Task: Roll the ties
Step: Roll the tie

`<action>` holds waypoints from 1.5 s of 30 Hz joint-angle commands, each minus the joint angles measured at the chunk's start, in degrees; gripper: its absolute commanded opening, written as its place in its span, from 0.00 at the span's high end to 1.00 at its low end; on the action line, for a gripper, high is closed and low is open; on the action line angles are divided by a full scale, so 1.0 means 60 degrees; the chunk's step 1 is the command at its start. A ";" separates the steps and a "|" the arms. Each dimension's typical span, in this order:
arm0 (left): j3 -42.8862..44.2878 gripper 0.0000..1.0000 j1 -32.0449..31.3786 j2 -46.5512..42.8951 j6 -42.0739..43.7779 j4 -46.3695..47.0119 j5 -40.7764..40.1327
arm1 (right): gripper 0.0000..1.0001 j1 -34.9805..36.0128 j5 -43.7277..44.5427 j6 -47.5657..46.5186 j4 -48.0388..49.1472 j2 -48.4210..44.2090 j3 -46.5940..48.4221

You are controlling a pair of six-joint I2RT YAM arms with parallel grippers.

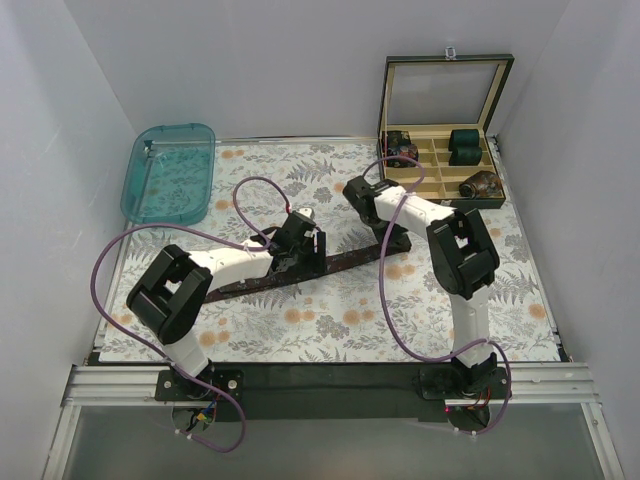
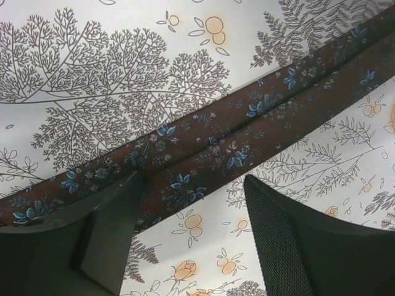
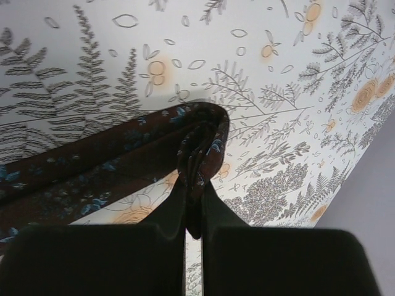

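Note:
A dark brown tie [image 1: 340, 261] with small blue-and-pale flowers lies folded lengthwise in a long strip across the middle of the floral cloth. In the left wrist view the tie [image 2: 247, 117] runs diagonally, and my left gripper [image 2: 194, 185] hangs open over its near edge, one finger over the fabric. My right gripper [image 3: 194, 194] is shut on the tie's folded right end [image 3: 200, 151], pinching the bunched fabric. In the top view the right gripper [image 1: 397, 238] sits at the strip's right end and the left gripper [image 1: 290, 258] at its middle.
An open wooden box [image 1: 445, 160] with compartments stands at the back right, holding dark teal rolls [image 1: 465, 145] and patterned rolls. A teal plastic tray [image 1: 170, 172] lies at the back left. White walls enclose the table.

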 commanded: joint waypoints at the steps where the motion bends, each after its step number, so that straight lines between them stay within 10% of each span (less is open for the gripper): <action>1: -0.0180 0.39 0.0057 -0.0334 -0.0368 0.0024 0.0174 | 0.99 0.0265 0.0093 0.0299 -0.0008 0.0320 0.0478; 10: -0.0225 0.43 0.0057 -0.0363 -0.0339 0.0054 0.0116 | 0.92 0.0382 -0.1723 -0.0198 0.0709 0.0614 0.0362; 26: 0.0126 0.42 0.0057 -0.0539 -0.0163 -0.0078 -0.0016 | 0.51 0.0324 -0.3481 -0.0683 0.0871 -0.0278 0.0449; 45: 0.1181 0.36 0.0057 -0.0612 0.0394 -0.0781 -0.0441 | 0.51 -0.0350 -0.5429 -0.0331 0.1076 -0.0631 0.0537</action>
